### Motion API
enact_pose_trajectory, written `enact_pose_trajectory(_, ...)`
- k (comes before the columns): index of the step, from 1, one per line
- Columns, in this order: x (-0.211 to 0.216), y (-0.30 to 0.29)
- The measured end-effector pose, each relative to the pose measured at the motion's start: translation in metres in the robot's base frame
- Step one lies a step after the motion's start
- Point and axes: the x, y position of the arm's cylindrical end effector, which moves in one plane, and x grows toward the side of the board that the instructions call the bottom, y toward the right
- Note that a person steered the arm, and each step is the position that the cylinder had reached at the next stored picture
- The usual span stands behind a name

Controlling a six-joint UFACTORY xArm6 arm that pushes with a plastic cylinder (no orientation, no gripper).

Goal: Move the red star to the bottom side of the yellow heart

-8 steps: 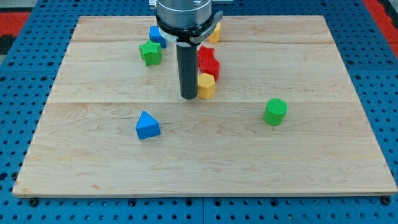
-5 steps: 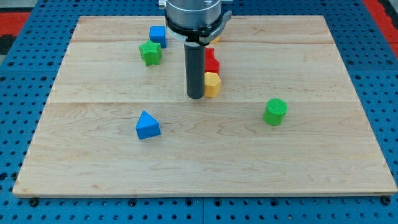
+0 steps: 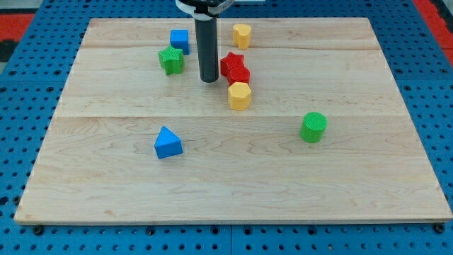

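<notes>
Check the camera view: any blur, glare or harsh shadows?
Camera view: sharp throughout, the wooden board evenly lit, no glare; only soft, short shadows under blocks such as the green cylinder; the dark rod is cropped at the view's top, my tip crisp beside the red star.

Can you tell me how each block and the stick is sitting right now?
My tip: down, left of red star.
Red star: touches red block.
Red block: between star and lower yellow.
Lower yellow block: touches red block.
Upper yellow block: alone.
Blue cube, green star: close together.
Blue triangle, green cylinder: alone.
</notes>
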Motion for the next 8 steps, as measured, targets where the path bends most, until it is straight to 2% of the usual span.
enact_pose_trajectory(5,0.012,0.0)
enact_pose_trajectory(7,0.012,0.043)
enact_pose_trajectory(8,0.01,0.043)
